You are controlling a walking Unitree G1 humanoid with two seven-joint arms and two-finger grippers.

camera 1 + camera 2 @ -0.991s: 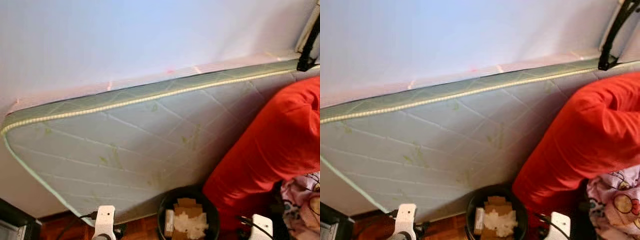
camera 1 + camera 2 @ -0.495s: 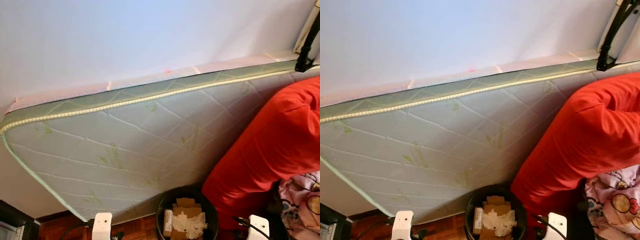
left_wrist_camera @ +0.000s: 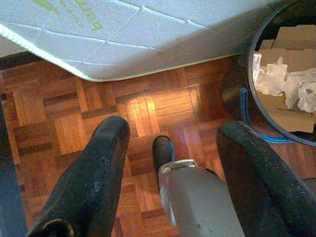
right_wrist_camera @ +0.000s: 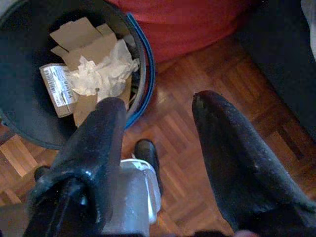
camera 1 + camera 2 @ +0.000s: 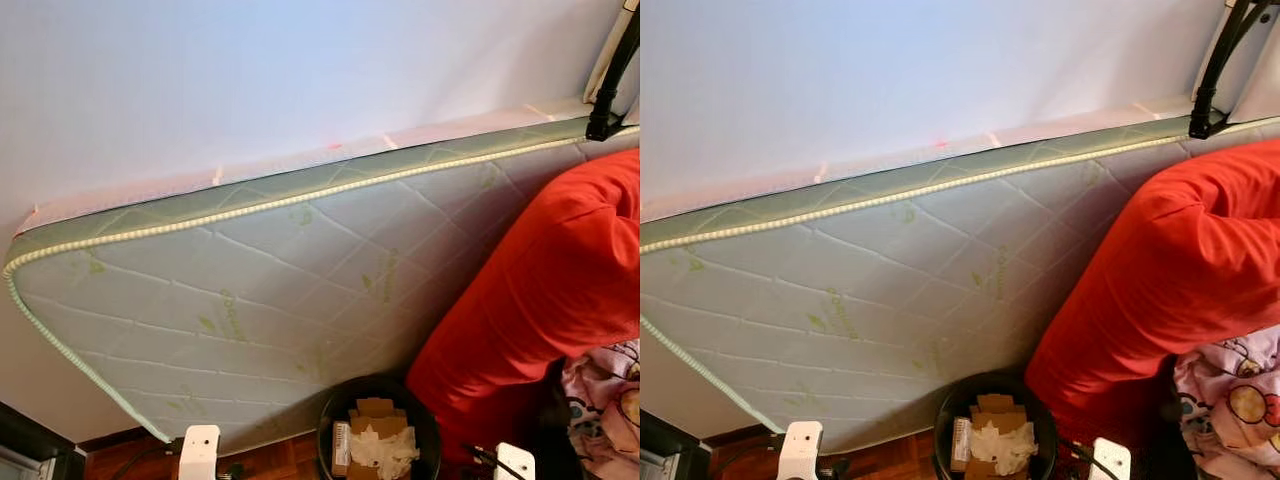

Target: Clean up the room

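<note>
A round black bin (image 5: 378,432) of cardboard and paper stood below the quilted white mattress (image 5: 260,300). Beside the bin, the left pincer (image 3: 168,163) and right pincer (image 4: 158,143) both hung spread apart, grasping nothing.

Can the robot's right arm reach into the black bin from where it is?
Probably yes. The right gripper hangs open and empty just beside the black bin, over bare wood floor. The bin's top is open, with cardboard and crumpled paper inside, and nothing stands between.

Mattresses: one quilted mattress (image 5: 260,300) leaning on the wall
Bins: one black waste bin (image 4: 19,118) holding cardboard and crumpled paper
Red cushions: one red beanbag (image 5: 545,290)
Patterned cloths: one pink printed cloth (image 5: 1230,400)
Grippers: two, left gripper (image 3: 170,153) and right gripper (image 4: 158,106)
</note>
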